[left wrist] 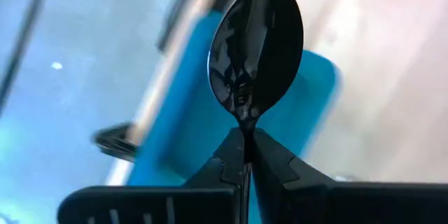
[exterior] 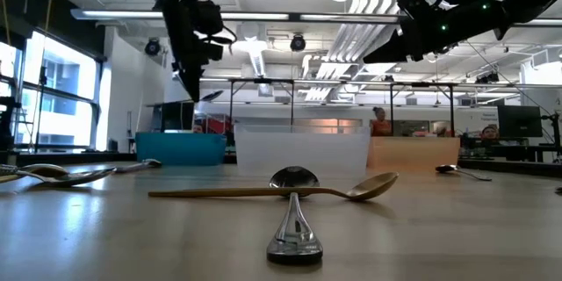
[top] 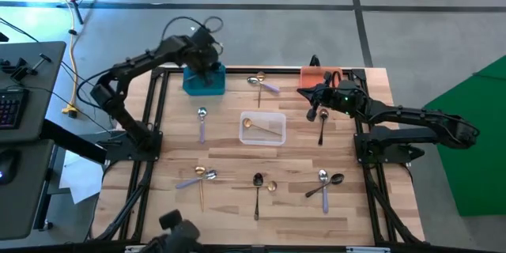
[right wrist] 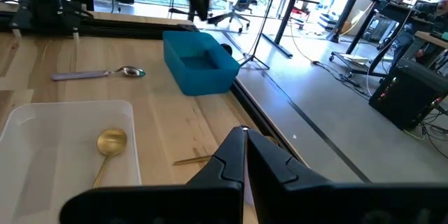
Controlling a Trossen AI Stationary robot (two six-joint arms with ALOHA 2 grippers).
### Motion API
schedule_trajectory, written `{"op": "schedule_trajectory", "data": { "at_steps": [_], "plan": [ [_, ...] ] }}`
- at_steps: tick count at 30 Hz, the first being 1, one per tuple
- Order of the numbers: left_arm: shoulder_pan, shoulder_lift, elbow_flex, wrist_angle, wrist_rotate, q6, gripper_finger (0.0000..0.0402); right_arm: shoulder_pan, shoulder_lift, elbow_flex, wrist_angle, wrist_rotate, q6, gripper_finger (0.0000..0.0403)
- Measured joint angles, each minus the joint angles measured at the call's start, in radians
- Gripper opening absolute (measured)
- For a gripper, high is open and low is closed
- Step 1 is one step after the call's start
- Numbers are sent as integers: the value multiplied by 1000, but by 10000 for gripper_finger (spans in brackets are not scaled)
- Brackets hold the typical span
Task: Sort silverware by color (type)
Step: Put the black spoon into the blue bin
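Observation:
My left gripper (top: 207, 69) hovers above the blue bin (top: 204, 81) at the table's far left, shut on a black spoon (left wrist: 255, 45). My right gripper (top: 315, 109) is raised near the orange bin (top: 319, 73), shut and empty (right wrist: 243, 138). A black spoon (top: 322, 128) lies on the table just below it. One gold spoon (right wrist: 108, 147) lies in the clear bin (top: 273, 136). Silver lilac-handled spoons (top: 202, 123), (right wrist: 105, 73) lie flat on the wood. Mixed spoons lie along the near edge (top: 258, 183), (top: 324, 182), (top: 199, 177). My left gripper pinches the black spoon between its two fingertips at the neck (left wrist: 246, 124), just behind the bowl. The bowl sticks out past the fingertips, the handle runs back between the fingers and is hidden. The spoon is lifted clear, above the blue bin.
The three bins sit in the far half of the table, the clear one in the middle. A gold spoon and a silver one (exterior: 294, 219) cross near the front edge. Bare wood lies between the clear bin and the near row of spoons.

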Motion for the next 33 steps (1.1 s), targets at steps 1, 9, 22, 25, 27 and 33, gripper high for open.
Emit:
{"op": "schedule_trajectory", "data": {
  "at_steps": [1,9,22,25,27,33],
  "plan": [
    [15,7,1,12,3,4,1,0,0,0,0,0,0,0],
    [76,154,0,76,56,-37,1,0,0,0,0,0,0,0],
    [114,322,-1,96,51,-73,1,0,0,0,0,0,-4,0],
    [115,344,-1,104,51,-76,1,0,0,0,-2,0,-4,0],
    [115,354,-1,110,52,-80,3,0,0,0,-6,0,-4,0],
    [115,346,-1,115,53,-101,42,0,0,0,-7,0,3,0]
  ]
}}
